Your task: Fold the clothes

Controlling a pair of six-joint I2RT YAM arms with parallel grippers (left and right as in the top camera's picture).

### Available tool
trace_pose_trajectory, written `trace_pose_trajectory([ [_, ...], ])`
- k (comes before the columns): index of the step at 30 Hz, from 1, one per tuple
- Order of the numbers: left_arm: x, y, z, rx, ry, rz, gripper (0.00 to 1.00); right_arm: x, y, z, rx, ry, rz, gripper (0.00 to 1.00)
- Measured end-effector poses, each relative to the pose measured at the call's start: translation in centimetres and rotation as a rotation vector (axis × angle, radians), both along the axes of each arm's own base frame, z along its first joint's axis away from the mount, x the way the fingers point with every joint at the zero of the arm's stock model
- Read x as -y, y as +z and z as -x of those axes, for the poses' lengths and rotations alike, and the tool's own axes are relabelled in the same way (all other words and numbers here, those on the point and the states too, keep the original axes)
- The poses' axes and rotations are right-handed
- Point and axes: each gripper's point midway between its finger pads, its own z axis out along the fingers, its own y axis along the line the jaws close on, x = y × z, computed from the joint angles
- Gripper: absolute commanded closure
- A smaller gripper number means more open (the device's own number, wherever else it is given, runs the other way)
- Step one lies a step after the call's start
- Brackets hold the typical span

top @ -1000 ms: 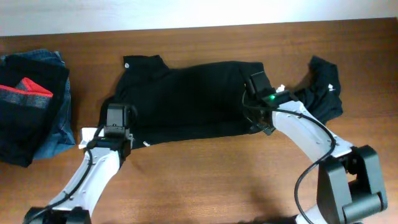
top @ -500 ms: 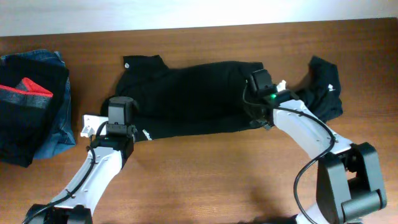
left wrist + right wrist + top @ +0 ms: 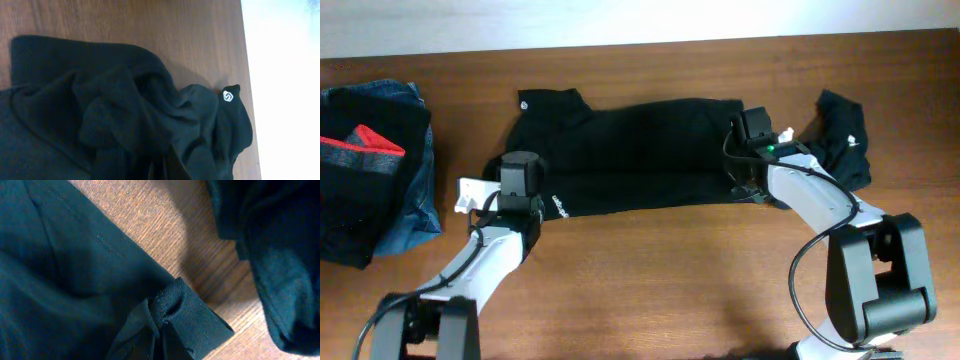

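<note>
One shirt (image 3: 620, 160), one black piece (image 3: 840, 125), one denim garment (image 3: 410, 228), one striped piece (image 3: 362, 150).

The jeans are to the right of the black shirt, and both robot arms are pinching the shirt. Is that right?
No. The overhead view shows the jeans to the left of the shirt. The left end effector and right end effector are both shut on the shirt.

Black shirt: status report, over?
Left tool, right tool both shut on shirt edge. Shirt stretched across table, fold unfinished. Second black piece lies right, apart.
</note>
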Motion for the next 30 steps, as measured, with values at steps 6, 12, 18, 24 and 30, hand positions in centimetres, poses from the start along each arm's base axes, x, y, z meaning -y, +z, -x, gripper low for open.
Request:
trace_pose_trajectory([
  [6, -0.2, 0.4, -1.2, 0.054, 0.006, -0.024, 0.99, -0.3, 0.5, -1.4, 0.061, 0.000, -0.011, 0.96],
  [12, -0.6, 0.5, -1.2, 0.059, 0.026, -0.042, 0.85, -0.5, 1.0, -2.5, 0.111, 0.001, -0.020, 0.69],
  [18, -1.0, 0.8, -1.2, 0.065, 0.038, -0.061, 0.07, -0.2, 1.1, -2.7, 0.117, -0.004, -0.015, 0.20],
  [24, -1.1, 1.5, -1.7, 0.101, 0.045, -0.065, 0.01, 0.2, 1.1, -2.8, 0.120, -0.013, -0.012, 0.01],
  [30, -0.8, 3.6, -3.2, 0.161, -0.029, -0.154, 0.00, 1.3, 1.5, -2.0, 0.066, 0.114, 0.045, 0.01],
])
